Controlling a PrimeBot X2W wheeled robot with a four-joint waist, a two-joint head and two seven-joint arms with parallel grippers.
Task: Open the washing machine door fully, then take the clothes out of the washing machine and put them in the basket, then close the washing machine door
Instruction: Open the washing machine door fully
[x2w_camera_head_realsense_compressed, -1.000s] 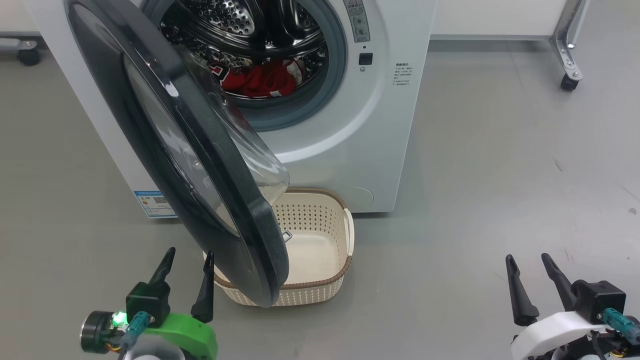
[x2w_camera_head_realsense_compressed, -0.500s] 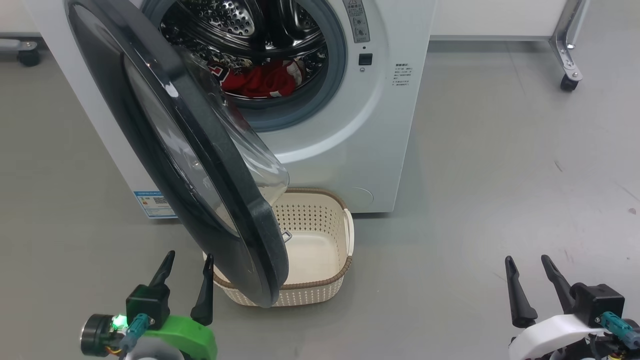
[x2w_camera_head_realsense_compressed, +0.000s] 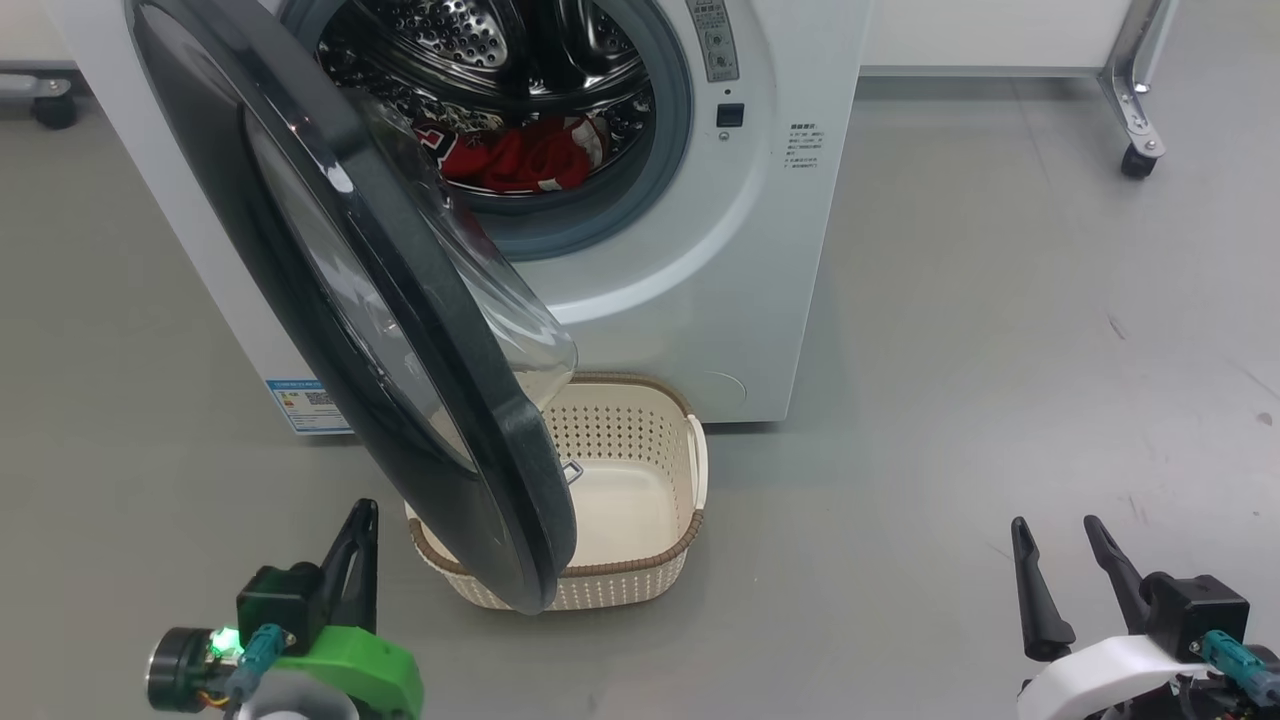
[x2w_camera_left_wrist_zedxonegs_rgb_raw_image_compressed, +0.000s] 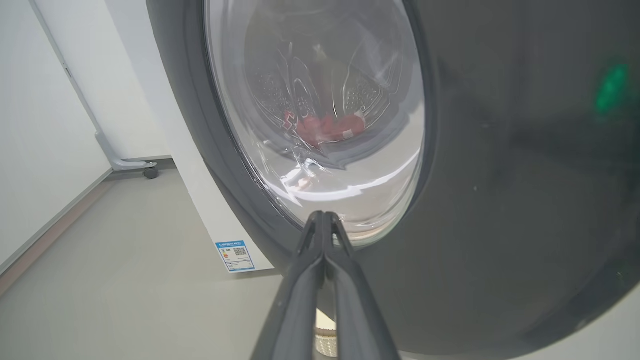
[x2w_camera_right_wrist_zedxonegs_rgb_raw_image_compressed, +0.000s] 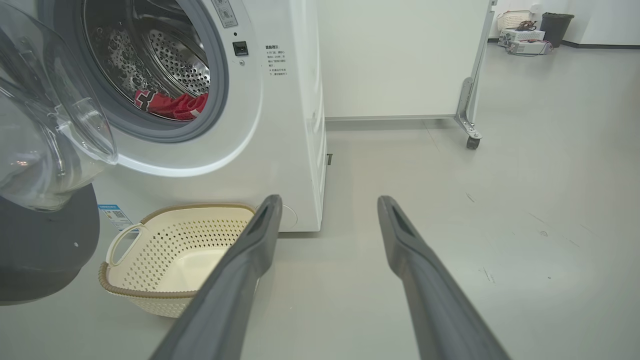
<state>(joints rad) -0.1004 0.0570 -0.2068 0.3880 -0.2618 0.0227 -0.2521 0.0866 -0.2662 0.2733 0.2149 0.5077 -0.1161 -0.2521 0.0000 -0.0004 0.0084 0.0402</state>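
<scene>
1. Head view: a big white front-loading washing machine (x2w_camera_head_realsense_compressed: 700, 250) stands ahead, round opening exposed.
2. Its glossy black-ringed glass door (x2w_camera_head_realsense_compressed: 300, 270) hangs half open over the cream perforated plastic basket (x2w_camera_head_realsense_compressed: 640, 575).
3. Red striped clothes (x2w_camera_head_realsense_compressed: 510, 160) lie in the drum.
4. Left pincer (x2w_camera_head_realsense_compressed: 364, 512) is closed, empty, beside the door; its free edge probably wants a steady leftward push.
5. Right pincer (x2w_camera_head_realsense_compressed: 1054, 522) gapes, idle.

A castered white panel (x2w_camera_right_wrist_zedxonegs_rgb_raw_image_compressed: 400, 55) stands on grey floor (x2w_camera_head_realsense_compressed: 1000, 350).

A bare test lab: smooth grey floor (x2w_camera_head_realsense_compressed: 1000, 300), white wheeled partition panel (x2w_camera_right_wrist_zedxonegs_rgb_raw_image_compressed: 400, 55) at far right, big white front-loading washing machine (x2w_camera_head_realsense_compressed: 760, 250) standing alone in the open.
</scene>
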